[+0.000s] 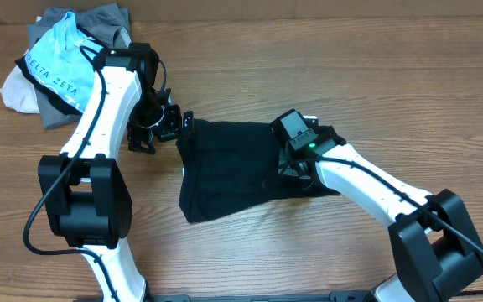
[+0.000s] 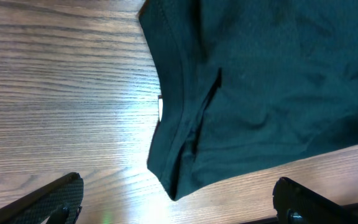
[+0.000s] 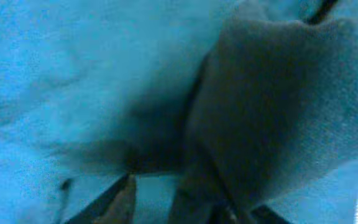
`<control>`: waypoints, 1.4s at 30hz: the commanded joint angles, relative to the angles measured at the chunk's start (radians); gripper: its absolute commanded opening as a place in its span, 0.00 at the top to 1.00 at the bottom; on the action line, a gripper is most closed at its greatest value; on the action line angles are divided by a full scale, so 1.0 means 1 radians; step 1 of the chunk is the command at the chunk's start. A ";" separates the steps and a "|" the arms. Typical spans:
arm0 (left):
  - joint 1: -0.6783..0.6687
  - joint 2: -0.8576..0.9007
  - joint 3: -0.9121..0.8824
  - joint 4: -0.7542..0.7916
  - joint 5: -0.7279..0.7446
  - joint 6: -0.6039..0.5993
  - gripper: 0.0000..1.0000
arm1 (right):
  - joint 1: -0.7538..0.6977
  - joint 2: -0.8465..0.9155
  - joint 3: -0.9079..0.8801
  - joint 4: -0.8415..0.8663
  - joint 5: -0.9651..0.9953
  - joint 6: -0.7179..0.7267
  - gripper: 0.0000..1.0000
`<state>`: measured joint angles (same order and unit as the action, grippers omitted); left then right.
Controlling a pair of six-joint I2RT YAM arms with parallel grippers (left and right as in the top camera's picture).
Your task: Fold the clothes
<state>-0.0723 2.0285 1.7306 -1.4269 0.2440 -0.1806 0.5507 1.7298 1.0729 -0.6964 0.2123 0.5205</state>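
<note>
1 black T-shirt (image 1: pixel 233 168) lying rumpled mid-worktop (image 1: pixel 309 67). 2 claws: left claw (image 2: pixel 178 182) spread wide, empty, just beside the shirt's edge; right claw (image 1: pixel 296 170) pressed into fabric, grip impossible to tell. 1 clothes pile (image 1: pixel 57 71) at the corner.

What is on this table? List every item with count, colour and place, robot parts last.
black T-shirt: one, black, middle of the table, partly folded
light blue shirt: one, light blue with white lettering, on top of the pile at the far left corner
grey garment: one, grey, in that pile, behind the blue shirt
white garment: one, white, at the left edge of that pile
table: one, brown wood grain, under everything
arms: two, white with black joints, left and right
left gripper: one, black, open, at the T-shirt's left edge
right gripper: one, black, down on the T-shirt's right side, opening unclear
</note>
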 commanded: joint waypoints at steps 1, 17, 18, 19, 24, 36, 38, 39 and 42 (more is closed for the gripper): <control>-0.009 -0.020 0.012 -0.002 0.012 -0.010 0.00 | 0.006 0.002 -0.004 0.015 -0.097 0.007 0.49; -0.009 -0.020 0.012 -0.002 0.011 -0.010 0.00 | -0.197 -0.130 0.322 -0.211 -0.182 -0.029 0.44; -0.009 -0.020 0.012 -0.002 0.011 -0.010 0.00 | -0.223 -0.127 0.320 -0.218 -0.185 -0.029 0.60; -0.009 -0.020 0.012 -0.002 0.011 -0.010 0.00 | -0.276 -0.114 0.316 -0.257 -0.185 -0.029 0.83; -0.009 -0.020 0.012 0.000 0.012 -0.010 0.00 | -0.350 -0.084 0.262 -0.322 -0.188 -0.022 0.96; -0.009 -0.020 0.012 0.000 0.012 -0.010 0.00 | -0.334 -0.039 0.046 -0.060 -0.353 0.035 0.96; -0.009 -0.020 0.012 -0.001 0.011 -0.010 0.00 | -0.334 -0.010 0.039 -0.020 -0.384 0.036 0.96; -0.009 -0.020 0.012 -0.001 0.012 -0.010 0.00 | -0.334 0.008 0.039 0.006 -0.416 0.038 0.96; -0.009 -0.020 0.012 0.000 0.012 -0.010 0.00 | -0.326 0.060 0.039 0.100 -0.499 0.038 0.96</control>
<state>-0.0723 2.0285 1.7306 -1.4242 0.2440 -0.1806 0.2123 1.7443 1.1172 -0.6479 -0.1829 0.5468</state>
